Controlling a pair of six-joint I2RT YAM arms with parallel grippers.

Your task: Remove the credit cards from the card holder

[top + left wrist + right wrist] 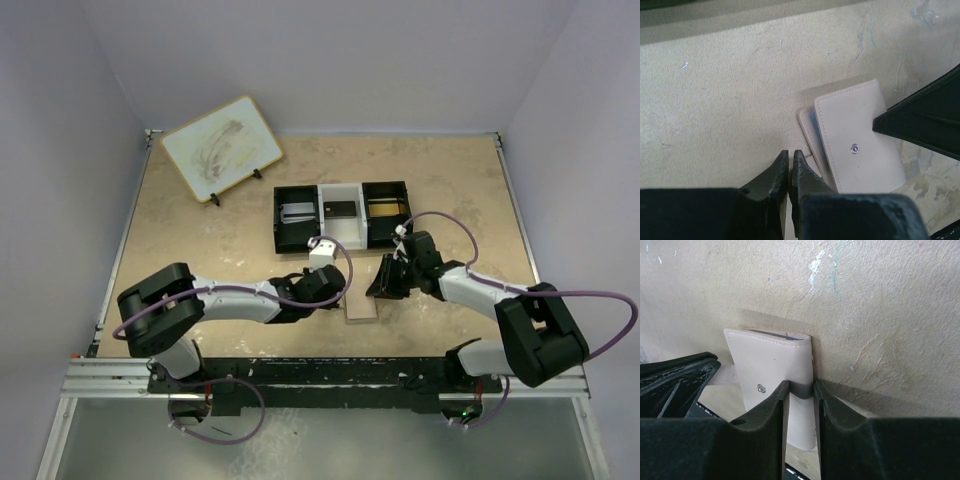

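Observation:
The card holder (362,306) lies flat and closed on the table between my two grippers, tan side up. Its snap and a pale-blue inner edge show in the left wrist view (860,132). My left gripper (791,156) is shut on the holder's thin pale strap, its tips at the holder's left edge (341,292). My right gripper (801,388) has its jaws a little apart, with the tips gripping the holder by its right edge (380,288). A silvery grey card (297,212) and a dark card (341,209) lie in the tray.
The black-and-white three-compartment tray (278,222) stands behind the grippers, with a tan-gold thing (386,208) in its right compartment. A wood-framed whiteboard (222,148) leans at the back left. A small white box (322,252) sits above my left wrist.

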